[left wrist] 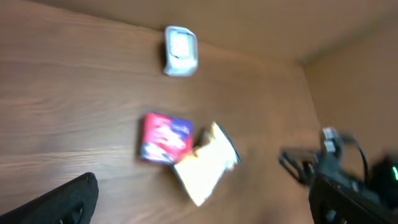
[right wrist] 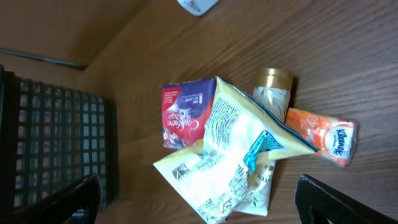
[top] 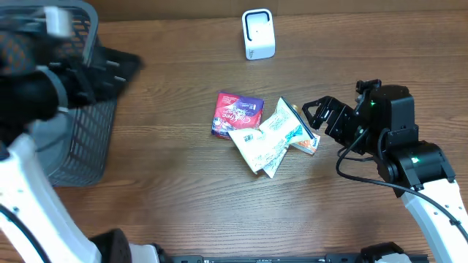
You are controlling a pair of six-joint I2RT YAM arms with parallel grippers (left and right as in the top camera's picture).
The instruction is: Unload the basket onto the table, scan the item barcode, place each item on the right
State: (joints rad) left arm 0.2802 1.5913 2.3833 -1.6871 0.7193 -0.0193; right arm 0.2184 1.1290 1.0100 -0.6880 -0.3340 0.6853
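1. Packets are lying in a small heap in the middle of the table [top: 183, 204] in the overhead view: a red and purple packet [top: 235, 112], a pale pouch [top: 267, 139] overlapping it, and an orange packet [top: 311, 144] at the right end. The scanner [top: 257, 33] is standing at the far side, well apart from them. The right gripper [top: 316, 117] is hovering just to the right of the heap, its jaws standing wide and holding nothing. The left gripper [top: 121, 73] is hanging over the basket [top: 73, 153] at the left, blurred, equally wide and empty. I am judging that the task is only beginning: no item is lifted, and picking one up and presenting its barcode to the scanner are both left to do.
2. The left wrist view is looking from high up and is blurred. It is showing the scanner, the heap and the right arm together, but not the basket. Its own fingers are sitting far apart in the bottom corners.
3. The right wrist view is looking closely at the heap. It is revealing a small bottle [right wrist: 273, 87] with a gold cap under the pale pouch, which the overhead view is hiding. Dense print is showing on the pouch, with a small barcode near its lower-left edge.
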